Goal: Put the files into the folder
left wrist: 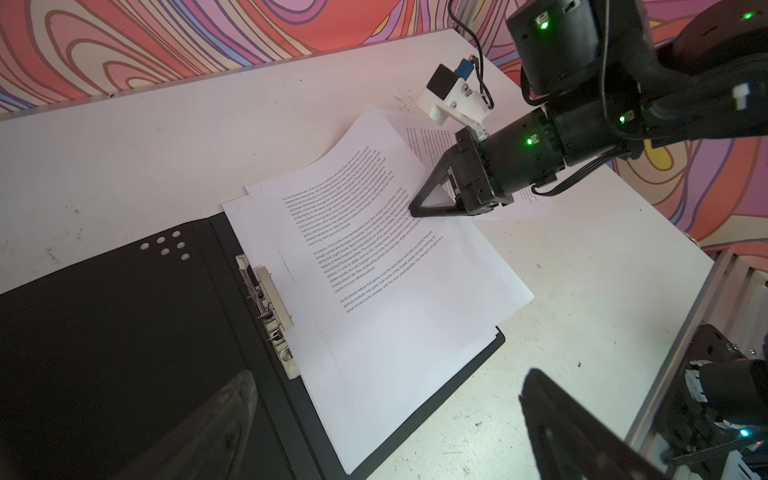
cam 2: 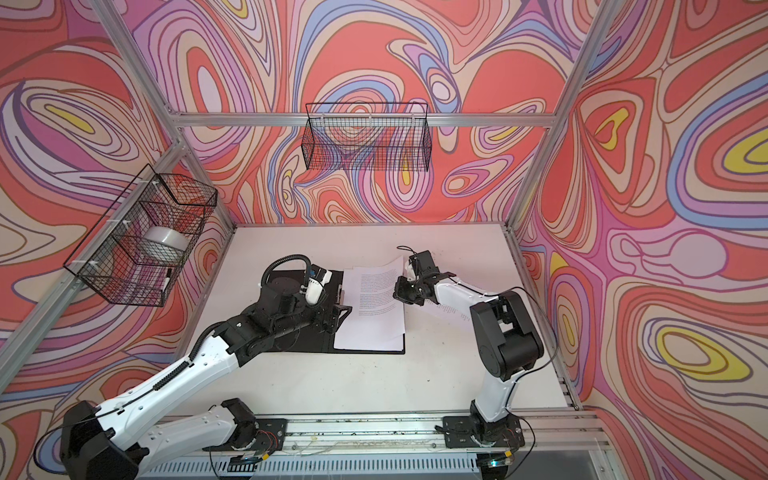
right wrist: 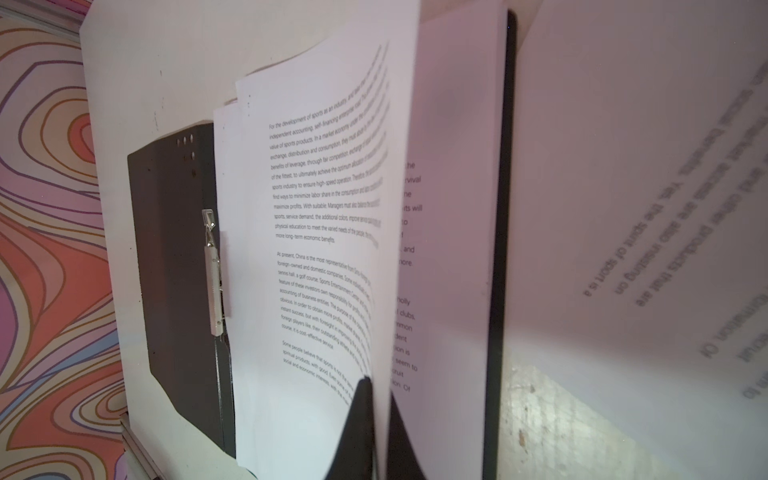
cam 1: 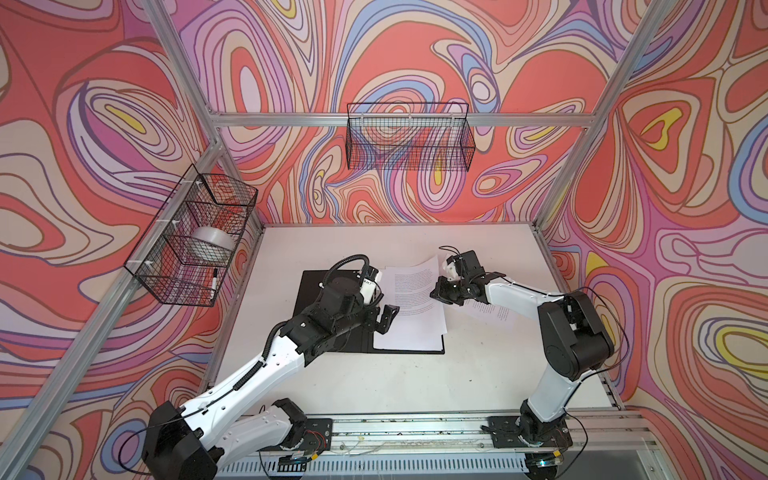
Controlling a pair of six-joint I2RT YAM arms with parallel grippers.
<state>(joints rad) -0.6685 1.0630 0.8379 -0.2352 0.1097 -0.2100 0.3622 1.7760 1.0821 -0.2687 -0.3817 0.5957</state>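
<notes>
While the folder (left wrist: 124,332) lies opened flat on the white table (cam 1: 374,386) with its black inside faces up, the files (left wrist: 374,282) rest as a loose, slightly fanned stack on the half of it that lies toward the right arm. The stack covers nearly all of that half. Only a thin black strip of the folder shows along its near and outer edges, and the sheets overhang the folder's far edge onto the table. A metal clip (left wrist: 270,316) runs along the folder's spine, just beside the stack's inner edge. A few pale dots (left wrist: 166,245) mark the far corner of the bare cover.

The right gripper (left wrist: 413,210) reaches in over the folder's outer edge with its jaws pressed together on the top sheet (right wrist: 311,208) — the paper passes between the two dark fingers in the right wrist view. That sheet is raised and bowed along its gripped side, while its spine-side edge lies on the stack. One stray sheet (cam 1: 498,311) lies on the table beyond the folder's outer edge, partly under the right arm and right up against that edge.

The left gripper (left wrist: 390,374) hangs above the folder with its jaws spread wide and nothing between them — one finger (left wrist: 224,415) shows over the bare black cover, the other (left wrist: 561,415) over the table past the folder's near corner.
</notes>
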